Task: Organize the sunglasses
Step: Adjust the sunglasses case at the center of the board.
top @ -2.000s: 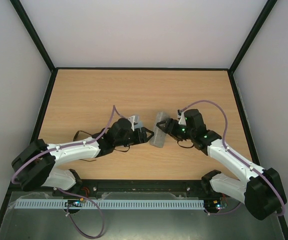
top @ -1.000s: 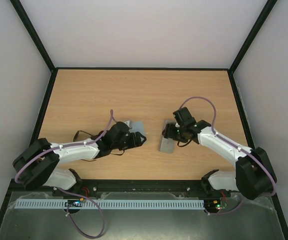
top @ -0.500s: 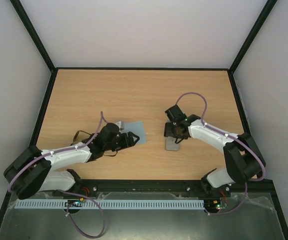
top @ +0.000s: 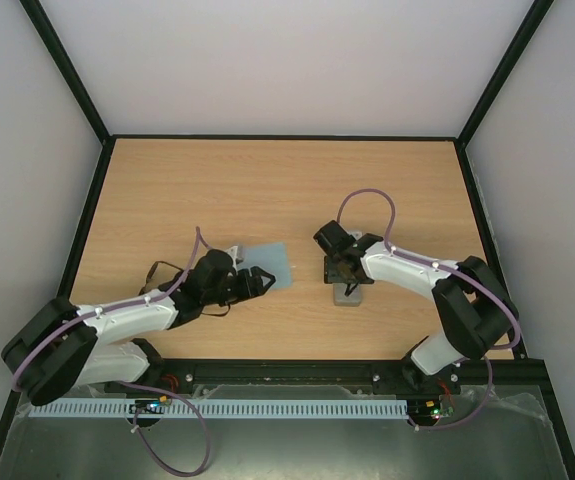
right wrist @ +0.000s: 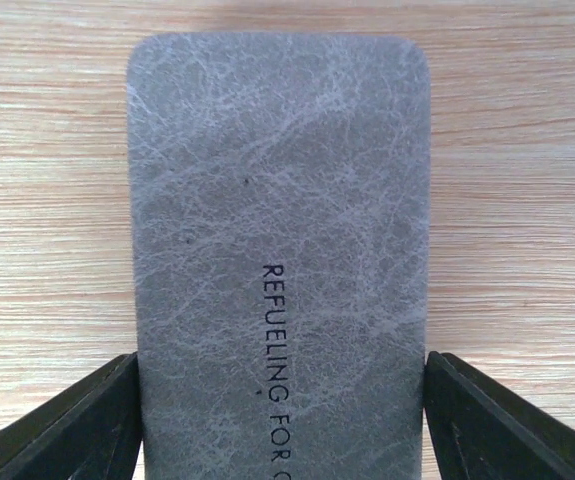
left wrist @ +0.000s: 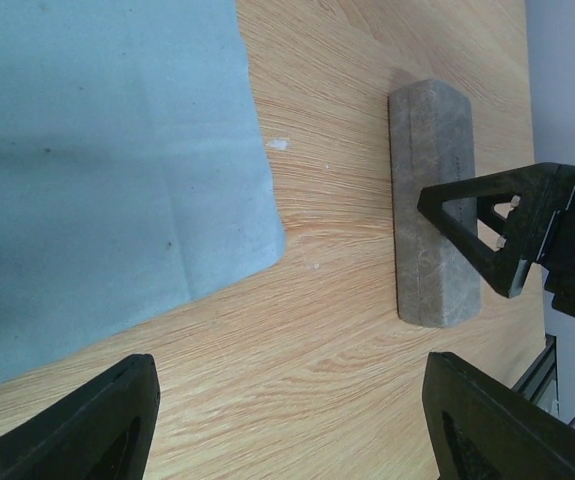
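The sunglasses are partly hidden by my left arm. The closed grey oblong case (top: 346, 294) lies flat on the table, printed side up, and fills the right wrist view (right wrist: 277, 220). My right gripper (top: 344, 272) is over it with one finger against each long side (right wrist: 282, 420), shut on the case. The light blue cloth (top: 272, 262) lies flat to the left of the case. My left gripper (top: 264, 282) is open and empty, low over bare wood just near of the cloth (left wrist: 97, 170). Its view also shows the case (left wrist: 429, 230) with the right fingers (left wrist: 487, 225) on it.
The wooden table (top: 267, 190) is ringed by a black frame, with white walls behind and beside it. Purple cables loop over both arms. A metal rail (top: 217, 408) runs along the near edge by the arm bases.
My right gripper has carried the case nearer and turned it end-on, then set it flat. My left gripper has drawn back to the left off the cloth, which now lies spread out.
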Tool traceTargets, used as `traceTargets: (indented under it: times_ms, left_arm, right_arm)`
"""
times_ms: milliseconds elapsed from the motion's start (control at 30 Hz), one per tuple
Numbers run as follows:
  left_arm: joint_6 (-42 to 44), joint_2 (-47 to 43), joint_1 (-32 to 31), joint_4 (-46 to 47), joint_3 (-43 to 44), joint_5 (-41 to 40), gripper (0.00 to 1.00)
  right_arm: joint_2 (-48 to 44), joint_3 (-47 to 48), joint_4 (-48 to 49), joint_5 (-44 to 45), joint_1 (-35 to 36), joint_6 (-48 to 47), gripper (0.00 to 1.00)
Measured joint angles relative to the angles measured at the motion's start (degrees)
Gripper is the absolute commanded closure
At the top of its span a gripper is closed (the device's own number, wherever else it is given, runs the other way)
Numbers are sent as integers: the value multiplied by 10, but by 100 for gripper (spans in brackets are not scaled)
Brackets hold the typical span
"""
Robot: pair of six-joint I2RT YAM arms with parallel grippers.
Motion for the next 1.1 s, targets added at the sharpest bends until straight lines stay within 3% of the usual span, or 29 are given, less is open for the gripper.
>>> traceTargets:
  times_ms: [400,733,1100]
  left_arm:
    - [0,-8,2,1,-6,3,25]
    - [-1,-11,2,4,-10,3,25]
    - [2,-11,-8,3,-9,19,25]
  right_arm:
    - [-3,0,-4,7,0,3,25]
    - [-12,-11,3,7,0,5,54]
    - [-82,5,-7,-65,0,9,58]
